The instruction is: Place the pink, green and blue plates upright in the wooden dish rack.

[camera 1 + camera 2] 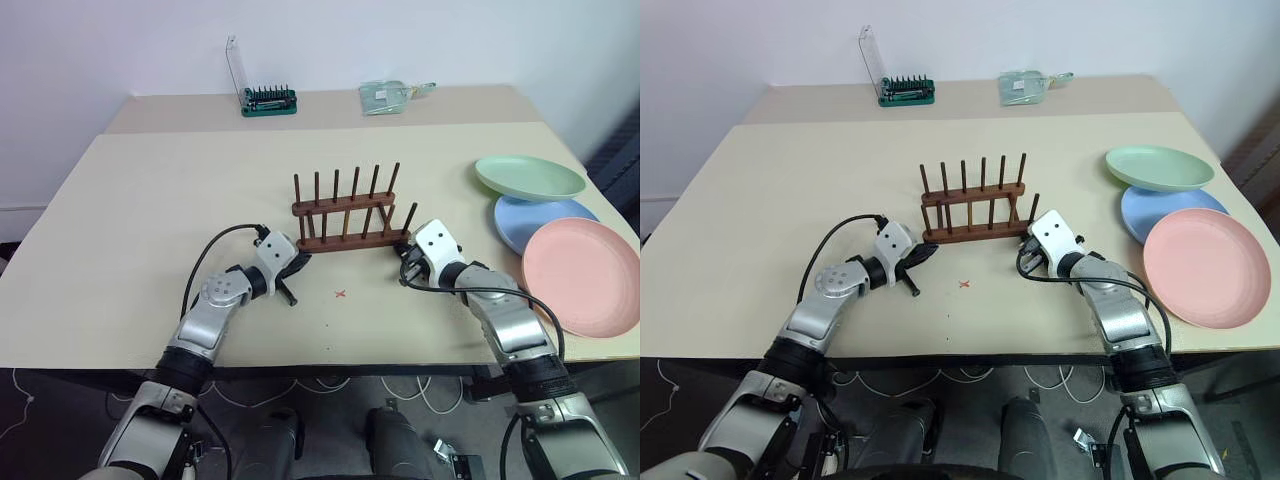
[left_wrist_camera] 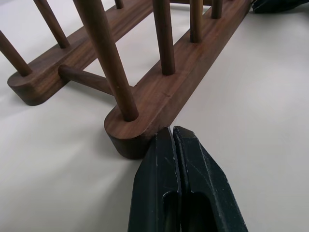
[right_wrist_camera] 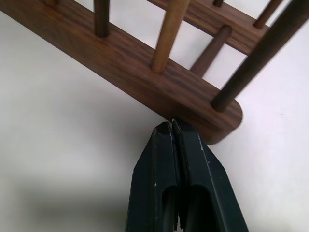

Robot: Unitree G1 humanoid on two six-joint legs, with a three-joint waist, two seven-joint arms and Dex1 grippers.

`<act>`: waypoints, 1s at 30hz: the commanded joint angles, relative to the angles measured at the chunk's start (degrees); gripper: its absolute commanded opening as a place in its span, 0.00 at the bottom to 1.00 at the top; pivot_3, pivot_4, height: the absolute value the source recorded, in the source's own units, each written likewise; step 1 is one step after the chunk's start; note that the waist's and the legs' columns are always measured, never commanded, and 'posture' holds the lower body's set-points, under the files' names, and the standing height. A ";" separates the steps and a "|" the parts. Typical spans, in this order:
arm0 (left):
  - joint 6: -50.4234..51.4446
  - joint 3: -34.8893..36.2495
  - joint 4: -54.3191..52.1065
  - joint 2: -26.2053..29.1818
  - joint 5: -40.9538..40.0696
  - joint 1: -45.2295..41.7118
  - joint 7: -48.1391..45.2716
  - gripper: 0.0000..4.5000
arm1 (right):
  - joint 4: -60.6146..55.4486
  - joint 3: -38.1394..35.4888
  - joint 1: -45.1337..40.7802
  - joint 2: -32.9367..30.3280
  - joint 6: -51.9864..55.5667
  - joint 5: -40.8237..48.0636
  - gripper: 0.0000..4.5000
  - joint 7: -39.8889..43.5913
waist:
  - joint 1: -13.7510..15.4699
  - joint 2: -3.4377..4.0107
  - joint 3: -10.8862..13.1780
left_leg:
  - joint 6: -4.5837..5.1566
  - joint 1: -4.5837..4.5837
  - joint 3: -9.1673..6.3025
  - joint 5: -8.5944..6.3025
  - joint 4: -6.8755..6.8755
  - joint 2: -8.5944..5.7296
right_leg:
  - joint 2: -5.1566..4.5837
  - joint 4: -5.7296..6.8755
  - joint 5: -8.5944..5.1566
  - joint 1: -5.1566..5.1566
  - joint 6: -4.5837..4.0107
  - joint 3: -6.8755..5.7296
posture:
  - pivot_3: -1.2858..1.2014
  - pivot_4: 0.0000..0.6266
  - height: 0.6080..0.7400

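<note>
Wooden dish rack (image 1: 348, 212) stands empty in the middle of the worktop (image 1: 150, 200). We have our left end effector (image 2: 172, 133) pressed together, its tip against the near rail's left end, and our right end effector (image 3: 172, 126) likewise pressed together, touching that rail's right end. Green plate (image 1: 529, 177), blue plate (image 1: 535, 216) and pink plate (image 1: 582, 273) lie flat and overlapping at the worktop's right edge, well apart from the rack.

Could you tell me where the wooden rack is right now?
The rack stands mid-table between the shut left gripper and right gripper, left of the plates.
</note>
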 commanded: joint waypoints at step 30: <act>3.83 -4.81 -11.75 -1.43 -9.69 3.98 -17.15 0.00 | -32.27 -25.91 19.50 -13.71 14.01 9.12 0.97 3.13 | -0.26 -0.02 0.00 | 0.06 -0.30 -0.03 -0.03 0.03 -0.02 | -0.03 -0.06 -0.04 -0.16 0.04 -0.02 | 0.52 0.24 1.00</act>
